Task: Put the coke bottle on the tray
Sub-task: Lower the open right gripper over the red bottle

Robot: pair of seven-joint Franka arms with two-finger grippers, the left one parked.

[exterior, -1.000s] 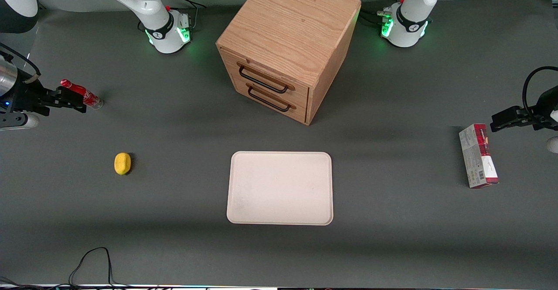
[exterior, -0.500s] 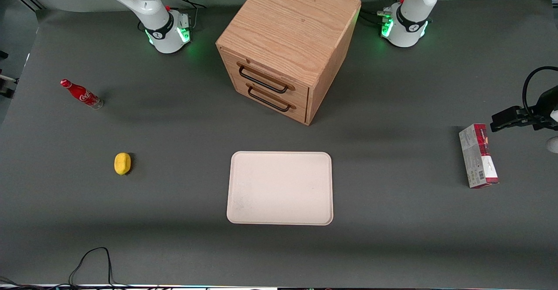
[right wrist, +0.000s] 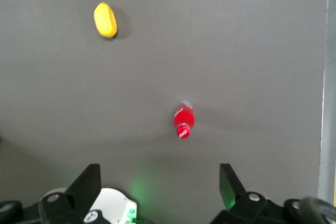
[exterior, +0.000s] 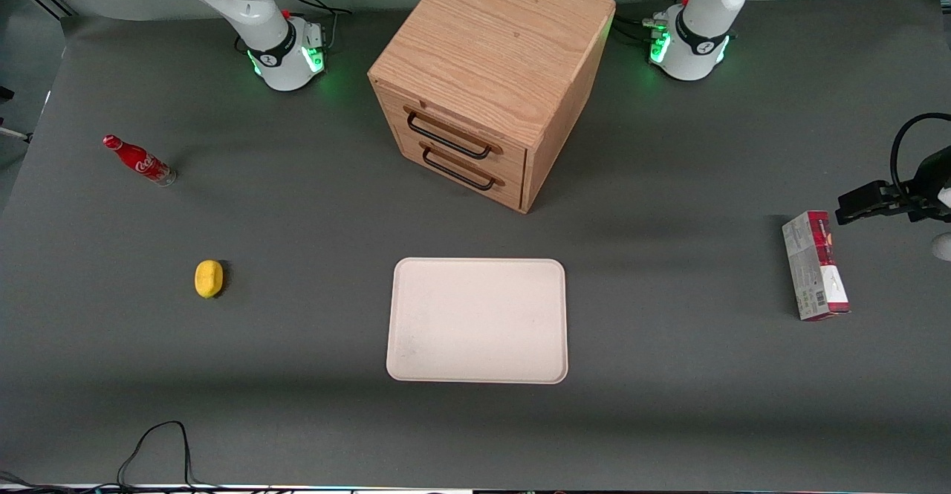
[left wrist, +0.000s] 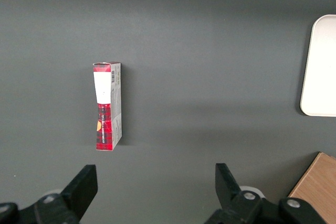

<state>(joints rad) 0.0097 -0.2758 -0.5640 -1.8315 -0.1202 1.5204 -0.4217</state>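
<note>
Gripper [right wrist: 159, 182] hanging wide open, holding nothing, high above coke bottle [exterior: 139, 160], which is standing on tabletop [exterior: 297, 420] at front view's upper left; tray [exterior: 477, 321] sitting lower center.

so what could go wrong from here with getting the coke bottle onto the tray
The gripper hangs open high above the coke bottle, which stands upright and slim, so a slightly off descent could tip it. The carry to the tray is long, so a loose grip might drop it. The yellow lump lies near that path.
</note>
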